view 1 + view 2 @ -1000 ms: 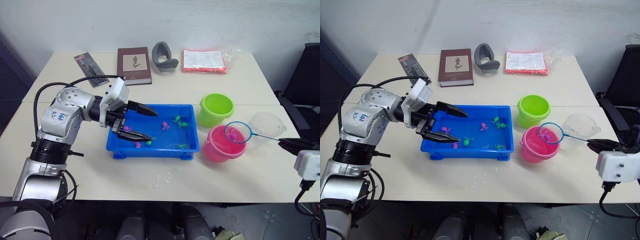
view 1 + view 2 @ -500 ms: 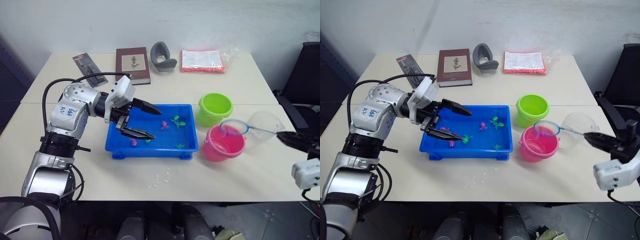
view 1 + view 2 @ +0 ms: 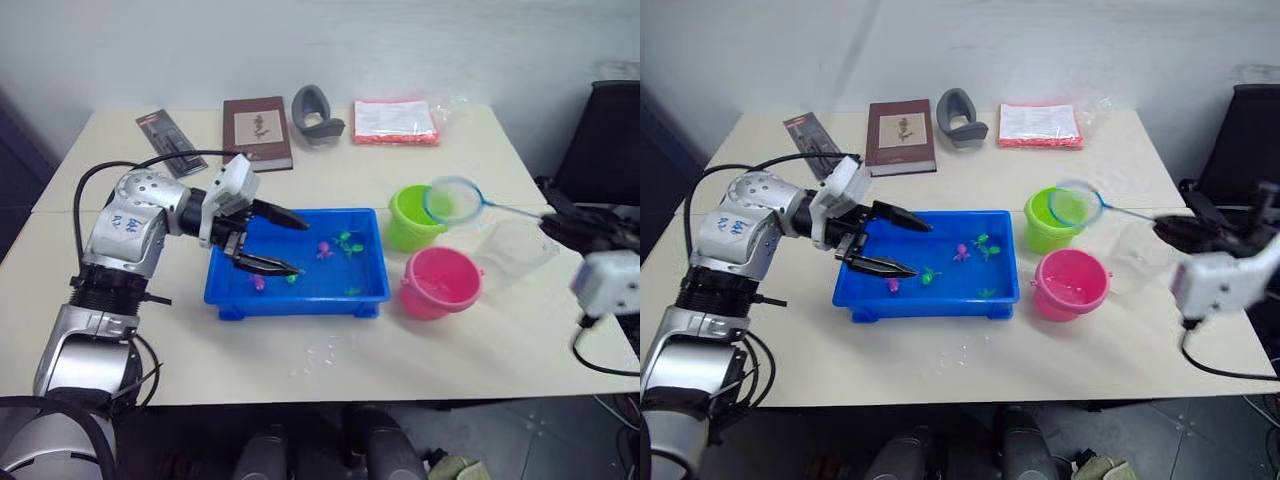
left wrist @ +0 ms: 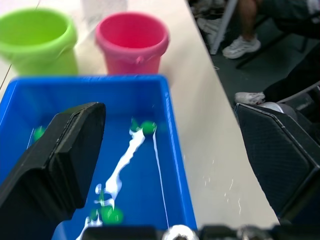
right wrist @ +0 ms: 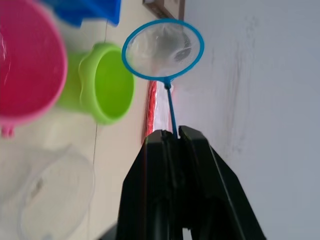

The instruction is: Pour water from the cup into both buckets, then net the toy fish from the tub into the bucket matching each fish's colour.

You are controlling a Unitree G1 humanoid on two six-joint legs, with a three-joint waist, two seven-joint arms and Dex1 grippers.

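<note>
Currently, the right gripper (image 5: 172, 137) has its fingers pinching the thin handle of the one net (image 3: 452, 199), whose blue hoop hangs above the lime-green bucket (image 3: 409, 217). The pink bucket (image 3: 440, 282) stands just beside it, two buckets in all. Spread wide, the left gripper (image 3: 285, 243) reaches over the blue tub (image 3: 300, 298), where several toy fish (image 3: 326, 249) float. One clear cup (image 3: 513, 246) sits on the desk (image 3: 470, 350).

Head pair: high, looking forward and down, whole table (image 3: 400, 340).
Left wrist: close over the tub (image 4: 170, 150), facing both buckets.
Right wrist: close along the net (image 5: 163, 49).
Shared: buckets.
</note>
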